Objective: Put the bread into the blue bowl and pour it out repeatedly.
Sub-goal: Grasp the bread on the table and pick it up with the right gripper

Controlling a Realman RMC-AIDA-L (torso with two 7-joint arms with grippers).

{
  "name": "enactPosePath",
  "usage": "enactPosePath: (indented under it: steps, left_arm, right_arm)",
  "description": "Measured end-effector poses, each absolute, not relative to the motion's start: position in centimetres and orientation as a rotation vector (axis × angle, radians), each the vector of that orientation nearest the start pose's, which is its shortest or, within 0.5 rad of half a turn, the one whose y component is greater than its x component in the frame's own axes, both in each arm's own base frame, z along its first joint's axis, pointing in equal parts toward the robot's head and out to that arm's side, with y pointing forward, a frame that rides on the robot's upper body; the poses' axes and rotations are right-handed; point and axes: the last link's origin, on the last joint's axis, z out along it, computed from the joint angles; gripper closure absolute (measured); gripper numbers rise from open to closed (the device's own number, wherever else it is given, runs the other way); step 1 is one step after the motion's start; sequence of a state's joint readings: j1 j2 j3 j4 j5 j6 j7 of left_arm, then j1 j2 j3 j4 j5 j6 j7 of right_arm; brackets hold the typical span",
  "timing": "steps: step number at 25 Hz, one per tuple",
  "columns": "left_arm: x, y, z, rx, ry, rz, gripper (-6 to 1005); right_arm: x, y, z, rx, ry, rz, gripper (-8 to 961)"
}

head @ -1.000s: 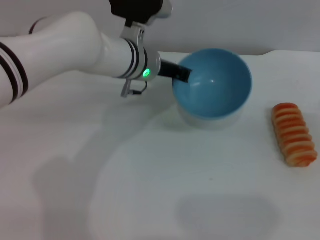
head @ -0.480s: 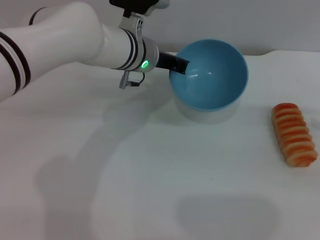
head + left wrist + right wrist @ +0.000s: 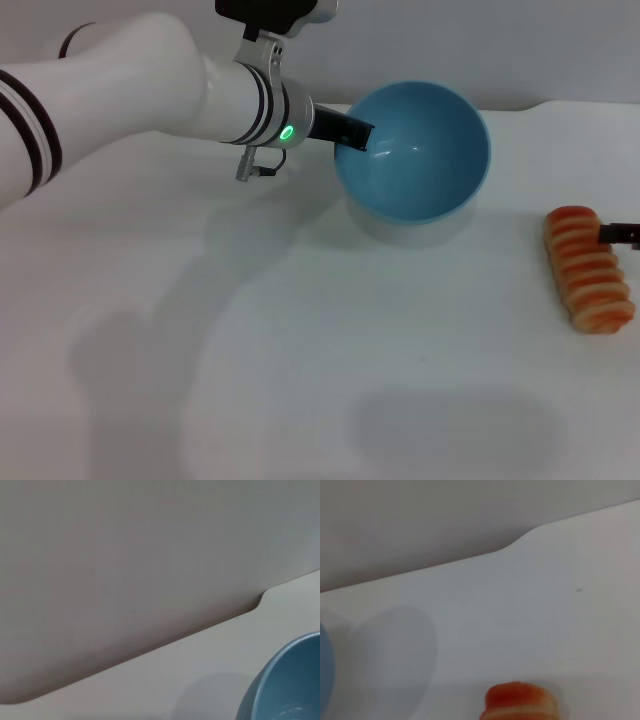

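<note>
The blue bowl (image 3: 412, 150) is held off the white table, tipped so its empty inside faces me. My left gripper (image 3: 352, 132) is shut on the bowl's left rim. The bowl's rim also shows in the left wrist view (image 3: 290, 680). The bread (image 3: 588, 268) lies striped side up on the table at the right, apart from the bowl. A dark tip of my right gripper (image 3: 622, 233) shows at the right edge, just over the bread's far end. The right wrist view shows the bread's end (image 3: 520, 700) and a sliver of the bowl (image 3: 324, 670).
The white table (image 3: 300, 350) stretches in front of me, with a grey wall (image 3: 125, 555) behind it. The table's far edge has a notched corner (image 3: 520, 537). The bowl's shadow lies on the table under it.
The bowl has moved slightly up and to the left in my left gripper. The tip of my right gripper has come into view beside the bread.
</note>
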State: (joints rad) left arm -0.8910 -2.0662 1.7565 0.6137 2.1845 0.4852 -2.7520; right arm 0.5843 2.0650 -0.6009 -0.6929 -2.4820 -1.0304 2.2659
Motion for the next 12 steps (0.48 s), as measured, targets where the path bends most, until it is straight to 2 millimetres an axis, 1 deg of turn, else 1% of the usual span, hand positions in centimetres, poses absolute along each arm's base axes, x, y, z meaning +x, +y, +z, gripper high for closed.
enactPosePath:
  steps: [7,12]
  left_arm:
    - [-16.7,44.2,-9.7,-2.285,-0.988,-0.071,1001]
    - [-16.8,44.2,-9.6,-2.285,-0.989,-0.065,1001]
  right_arm:
    - [33.9,37.7,0.3,-1.994,1.582,0.183,384]
    - [33.7,37.9,-0.5,-1.997,1.583,0.168,388]
